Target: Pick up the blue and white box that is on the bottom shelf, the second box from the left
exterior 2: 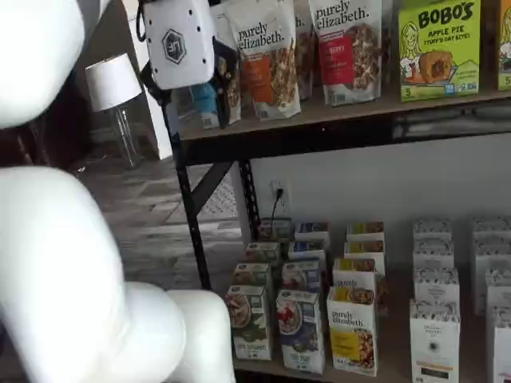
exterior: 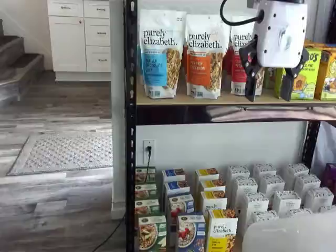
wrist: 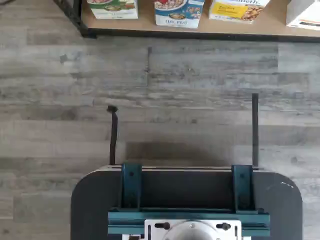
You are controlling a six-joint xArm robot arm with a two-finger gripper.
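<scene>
Gripper (exterior: 270, 86) open, high above blue and white box (exterior: 190, 232) on bottom shelf (exterior 2: 391, 351)

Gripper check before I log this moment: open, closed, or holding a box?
Gripper: open, a plain gap between its black fingers, holding nothing.

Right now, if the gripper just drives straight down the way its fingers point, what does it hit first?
Probably nothing on the rack. The gripper hangs open, fingers down, in front of the upper pouches. The wrist view shows bare floor below, with the blue and white box further in on the bottom shelf. Depth is uncertain.
</scene>
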